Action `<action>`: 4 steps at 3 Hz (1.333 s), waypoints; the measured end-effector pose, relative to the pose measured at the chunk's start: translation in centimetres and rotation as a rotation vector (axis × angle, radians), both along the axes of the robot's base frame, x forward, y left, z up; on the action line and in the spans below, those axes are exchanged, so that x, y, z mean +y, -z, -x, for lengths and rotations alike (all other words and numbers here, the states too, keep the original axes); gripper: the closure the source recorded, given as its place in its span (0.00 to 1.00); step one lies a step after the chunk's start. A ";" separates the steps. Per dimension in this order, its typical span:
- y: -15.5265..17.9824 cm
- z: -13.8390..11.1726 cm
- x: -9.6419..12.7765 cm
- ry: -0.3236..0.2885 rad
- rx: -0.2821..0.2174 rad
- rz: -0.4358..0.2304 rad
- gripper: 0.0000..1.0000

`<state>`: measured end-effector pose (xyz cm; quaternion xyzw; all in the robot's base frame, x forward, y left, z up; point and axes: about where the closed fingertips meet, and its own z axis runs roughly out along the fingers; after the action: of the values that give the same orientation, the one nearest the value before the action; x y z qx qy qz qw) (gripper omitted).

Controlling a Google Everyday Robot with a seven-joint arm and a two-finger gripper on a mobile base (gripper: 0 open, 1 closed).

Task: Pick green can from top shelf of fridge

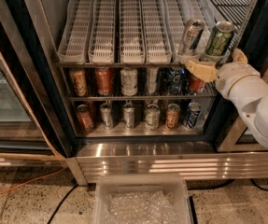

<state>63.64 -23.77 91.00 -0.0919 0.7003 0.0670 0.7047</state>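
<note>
The green can (219,38) stands at the front right of the top shelf (124,36), a rack of white slotted lanes in the fridge (45,78). A silver-grey can (191,35) leans just left of it. My gripper (217,62) reaches in from the right on a white arm, at the green can's base. It is open: one yellowish finger (198,70) lies low to the can's left, the other (239,55) to its right. The can's bottom shows above the gripper.
Two lower wire shelves hold rows of cans (129,80). The black door frame (264,27) is behind the arm. A clear plastic bin (143,202) sits on the floor in front of the steel base. An orange cable (17,185) runs along the floor at left.
</note>
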 end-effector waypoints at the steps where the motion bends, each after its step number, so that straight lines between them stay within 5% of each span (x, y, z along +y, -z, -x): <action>1: 0.0 0.0 0.0 0.000 0.000 0.000 0.14; 3: 0.0 0.0 0.0 0.000 0.000 0.000 0.45; 4: 0.0 0.0 0.0 0.000 0.000 0.000 0.41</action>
<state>63.64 -23.76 91.01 -0.0920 0.7003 0.0670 0.7047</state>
